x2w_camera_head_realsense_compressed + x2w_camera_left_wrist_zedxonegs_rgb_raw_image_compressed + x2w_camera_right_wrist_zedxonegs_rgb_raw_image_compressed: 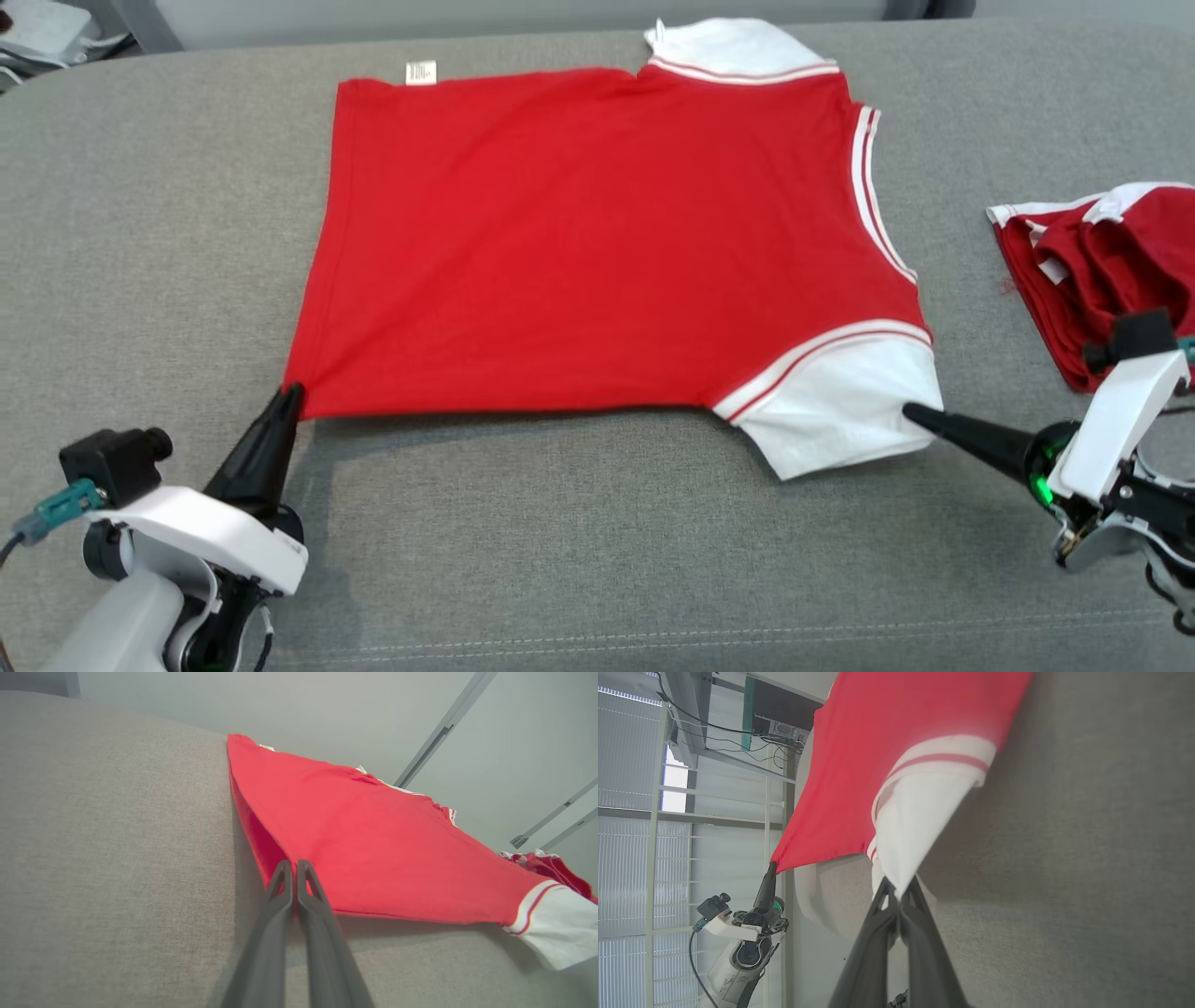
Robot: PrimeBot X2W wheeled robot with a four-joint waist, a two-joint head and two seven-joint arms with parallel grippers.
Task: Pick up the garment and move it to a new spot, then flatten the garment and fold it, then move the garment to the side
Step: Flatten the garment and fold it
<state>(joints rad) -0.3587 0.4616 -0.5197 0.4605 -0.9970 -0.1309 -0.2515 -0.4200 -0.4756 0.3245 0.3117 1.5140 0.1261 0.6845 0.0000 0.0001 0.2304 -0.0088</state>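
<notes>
Red shirt (597, 252): spread on grey surface (560, 541), near edge raised. Left tool (285, 401): clamped on hem corner. Right tool (920, 415): clamped on white sleeve (840, 411). Step: pulling shirt flat. Next: lay near edge down flat.

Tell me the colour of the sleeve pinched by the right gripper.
White sleeve, red stripe at its seam; clearest in the head view.

Grey fabric surface (597, 560); crumpled red-white cloth (1064, 280) at right edge.
</notes>
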